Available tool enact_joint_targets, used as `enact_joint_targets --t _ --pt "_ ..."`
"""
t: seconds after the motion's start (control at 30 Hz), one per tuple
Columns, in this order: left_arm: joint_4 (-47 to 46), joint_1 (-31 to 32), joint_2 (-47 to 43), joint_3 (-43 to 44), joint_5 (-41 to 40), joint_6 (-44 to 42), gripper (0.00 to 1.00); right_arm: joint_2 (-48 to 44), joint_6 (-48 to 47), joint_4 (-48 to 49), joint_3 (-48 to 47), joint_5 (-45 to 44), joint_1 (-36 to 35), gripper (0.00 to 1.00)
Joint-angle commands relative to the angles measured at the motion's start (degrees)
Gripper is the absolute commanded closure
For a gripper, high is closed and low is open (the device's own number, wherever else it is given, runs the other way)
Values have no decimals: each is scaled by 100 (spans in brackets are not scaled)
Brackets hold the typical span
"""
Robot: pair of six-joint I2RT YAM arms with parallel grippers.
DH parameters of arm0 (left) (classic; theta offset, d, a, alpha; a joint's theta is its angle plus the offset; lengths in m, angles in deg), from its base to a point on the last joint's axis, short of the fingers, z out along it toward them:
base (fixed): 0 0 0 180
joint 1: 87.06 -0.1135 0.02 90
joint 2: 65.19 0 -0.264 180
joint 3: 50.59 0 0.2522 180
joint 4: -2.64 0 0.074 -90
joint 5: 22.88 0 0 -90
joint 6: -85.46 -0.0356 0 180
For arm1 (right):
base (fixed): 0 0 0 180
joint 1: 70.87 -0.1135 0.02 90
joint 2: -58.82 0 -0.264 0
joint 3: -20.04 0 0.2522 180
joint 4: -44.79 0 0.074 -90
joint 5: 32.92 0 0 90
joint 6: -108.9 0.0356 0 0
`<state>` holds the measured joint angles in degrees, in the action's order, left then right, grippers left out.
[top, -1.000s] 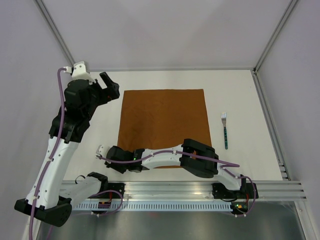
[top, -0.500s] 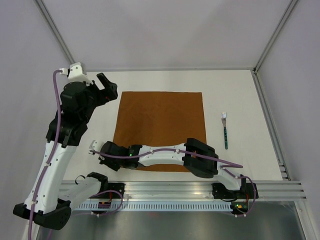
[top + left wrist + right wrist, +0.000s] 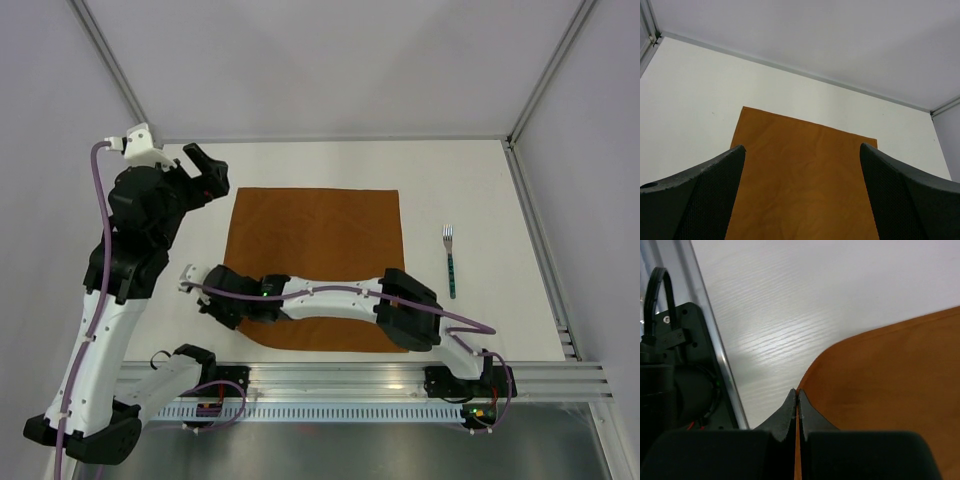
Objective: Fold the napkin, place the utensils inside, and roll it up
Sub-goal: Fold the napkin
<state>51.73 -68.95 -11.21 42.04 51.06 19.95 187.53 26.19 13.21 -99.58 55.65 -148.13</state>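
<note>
The right gripper's [image 3: 796,392] fingers [image 3: 785,412] were pressed together on the napkin [image 3: 890,380], with a thin edge of the rust-brown cloth caught between them. From the pinch, the hem curved away in a rounded line. In the overhead view the right gripper [image 3: 225,303] sat at the napkin's [image 3: 320,250] near-left corner, and its arm stretched across the napkin's near edge and covered part of it.

The left gripper's [image 3: 802,148] fingers [image 3: 715,185] stood wide apart and held nothing, and the napkin [image 3: 800,175] showed in the gap between them. Seen from above, the left gripper [image 3: 210,168] hung just beyond the napkin's far-left corner, apart from the cloth.

Away from the pinched corner, the napkin lay spread open and flat on the white table [image 3: 470,170], with no fold visible. The fork [image 3: 450,262] lay on the table to the right of the napkin, clear of its right edge. Its tines pointed toward the far side and its teal handle toward the near side.
</note>
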Motion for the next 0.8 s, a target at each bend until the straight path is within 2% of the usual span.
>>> enact_joint_targets --t 0.0,0.37,0.77 --pt "-316 -9 51 234 -56 12 1 -679 -157 -134 74 -129 430 100" --pt "-861 -9 421 269 15 135 1 -1558 -641 42 760 -252 1642 99" --pt "-1292 -9 913 304 155 144 1 -2016 -842 288 1296 -217 3057 99"
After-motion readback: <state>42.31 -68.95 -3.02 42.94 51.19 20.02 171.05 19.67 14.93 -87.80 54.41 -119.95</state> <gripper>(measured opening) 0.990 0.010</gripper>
